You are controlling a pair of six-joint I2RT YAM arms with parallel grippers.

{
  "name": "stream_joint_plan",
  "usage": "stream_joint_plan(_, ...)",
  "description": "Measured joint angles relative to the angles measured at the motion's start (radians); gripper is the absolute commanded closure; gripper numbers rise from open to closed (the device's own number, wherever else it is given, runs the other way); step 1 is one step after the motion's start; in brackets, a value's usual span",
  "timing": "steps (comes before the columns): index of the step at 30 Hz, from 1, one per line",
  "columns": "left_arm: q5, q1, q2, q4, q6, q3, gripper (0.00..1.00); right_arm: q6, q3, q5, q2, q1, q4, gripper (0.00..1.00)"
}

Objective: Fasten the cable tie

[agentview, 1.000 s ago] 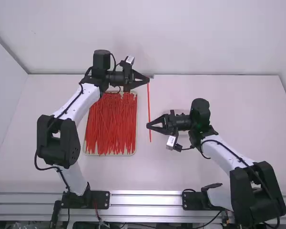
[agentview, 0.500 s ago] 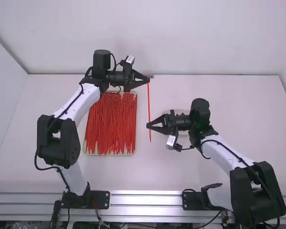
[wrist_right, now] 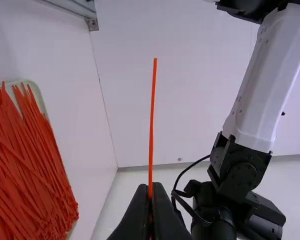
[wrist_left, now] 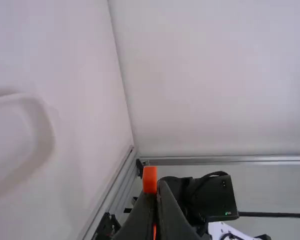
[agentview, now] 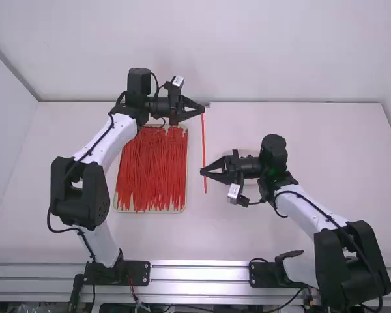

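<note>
A single red tie [agentview: 204, 147] was held off the white table [agentview: 313, 130] between the two grippers, just beside the right edge of a tray [agentview: 150, 211]. In the high view its long axis ran almost straight up the picture, from the near side toward the far wall. Whether it lay level or sloped could not be told.

The far end was pinched by the left gripper [agentview: 201, 113], whose fingers were closed tight. In the left wrist view the blocky orange head [wrist_left: 149, 179] was seen poking out just past the fingertips.

The lower part of the tie was pinched by the right gripper [agentview: 204, 171], which reached in from the right with its fingers pressed together on the strap. A thin, straight tail [wrist_right: 152, 110] stuck out past those fingers, pointing toward the near edge of the table, with its tip free.

The tray was heaped with spare ties [agentview: 151, 166] of the same red, laid roughly parallel to the held one.
</note>
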Motion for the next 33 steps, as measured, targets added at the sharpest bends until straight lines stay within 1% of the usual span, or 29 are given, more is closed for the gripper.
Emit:
stream_joint_plan(9, 0.000, 0.000, 0.000, 0.000, 0.004, 0.000, 0.98, 0.010, 0.000, 0.000, 0.000, 0.000, -0.010, 1.00)
stream_joint_plan(10, 0.000, 0.000, 0.000, 0.000, 0.004, 0.000, 0.98, 0.009, 0.000, -0.001, 0.000, 0.000, -0.010, 0.99)
stream_joint_plan(11, 0.000, 0.000, 0.000, 0.000, 0.005, 0.000, 0.98, 0.010, 0.000, -0.002, 0.000, 0.000, -0.010, 0.96)
stream_joint_plan(13, 0.000, 0.000, 0.000, 0.000, 0.008, 0.000, 0.98, 0.010, 0.000, -0.008, 0.000, 0.000, -0.010, 0.92)
stream_joint_plan(15, -0.004, 0.000, 0.000, 0.000, 0.012, 0.000, 0.98, 0.009, 0.000, -0.017, 0.000, 0.000, -0.010, 0.91)
stream_joint_plan(18, -0.005, 0.000, 0.000, 0.000, 0.012, 0.000, 0.98, 0.010, 0.000, -0.031, 0.000, 0.000, -0.010, 0.87)
stream_joint_plan(22, -0.008, 0.000, 0.000, 0.000, 0.012, 0.000, 0.98, 0.009, 0.000, -0.046, 0.000, 0.000, -0.010, 0.85)
stream_joint_plan(26, -0.008, 0.000, 0.000, 0.000, 0.013, 0.000, 0.98, 0.009, 0.000, -0.053, 0.000, 0.000, -0.010, 0.87)
stream_joint_plan(28, -0.008, 0.000, 0.000, 0.000, 0.018, 0.000, 0.98, 0.009, 0.000, -0.056, 0.000, 0.000, -0.010, 0.85)
stream_joint_plan(33, -0.008, 0.000, 0.000, 0.000, 0.027, 0.000, 0.98, 0.010, 0.000, -0.066, 0.000, 0.000, -0.010, 0.84)
